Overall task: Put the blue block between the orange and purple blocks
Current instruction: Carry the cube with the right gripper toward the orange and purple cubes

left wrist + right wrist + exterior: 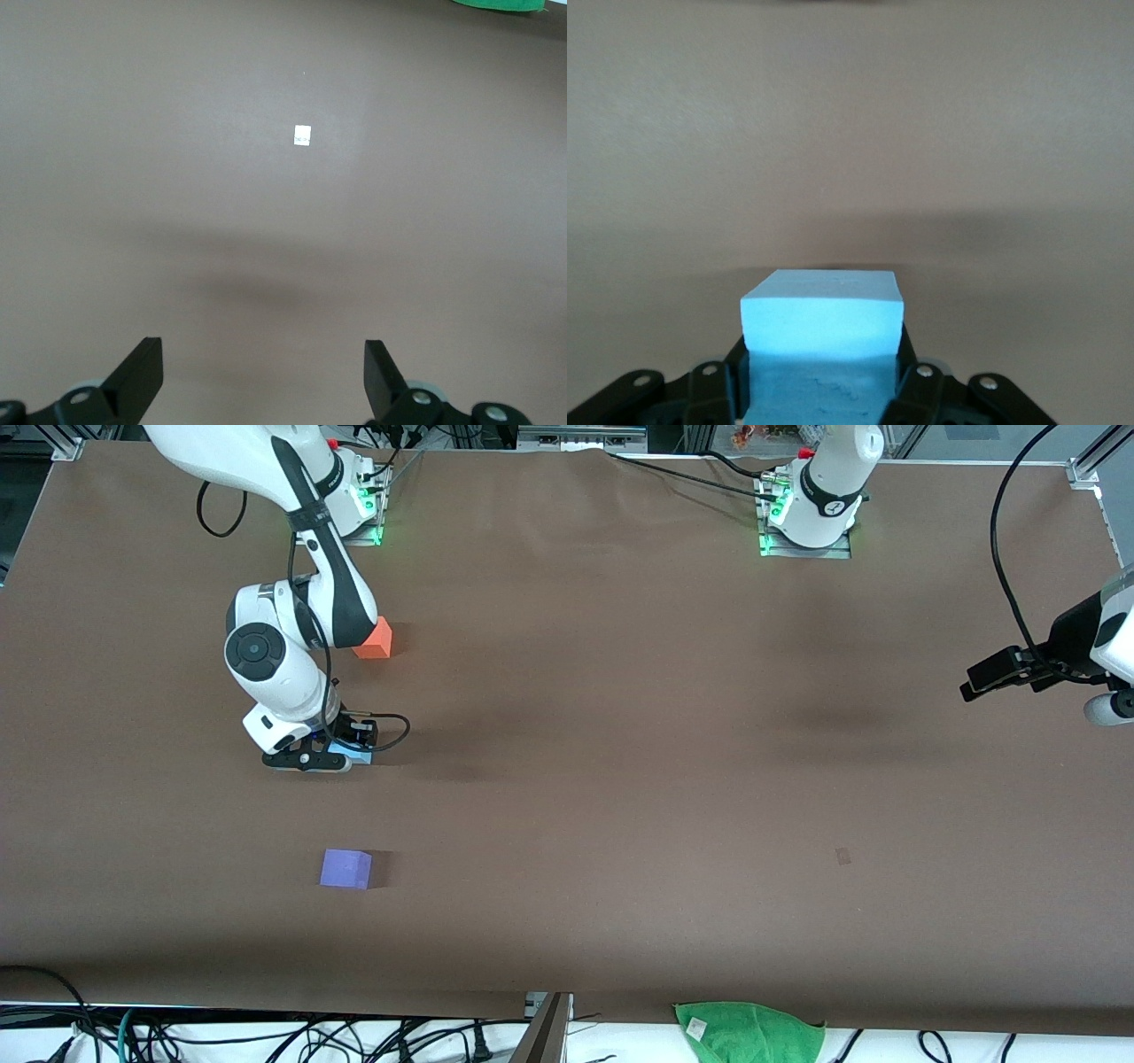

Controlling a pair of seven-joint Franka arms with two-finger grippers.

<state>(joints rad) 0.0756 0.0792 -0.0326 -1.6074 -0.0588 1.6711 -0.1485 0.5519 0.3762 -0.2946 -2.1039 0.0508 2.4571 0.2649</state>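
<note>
The right tool (pixel 312 762) is raised above the table (pixel 620 779), clamped on the blue block (pixel 822 314) – between the orange block (pixel 376 639), farther from the front camera, and the purple block (pixel 345 868), nearer. The left tool (pixel 264 376) waits wide open, holding nothing

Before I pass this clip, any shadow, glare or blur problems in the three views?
Front view: even light, soft shadows beside the orange block and purple block, no glare. Right wrist view: the blue block glows bright, its lower face blurred. Left wrist view: only a faint shadow band on the table.
</note>
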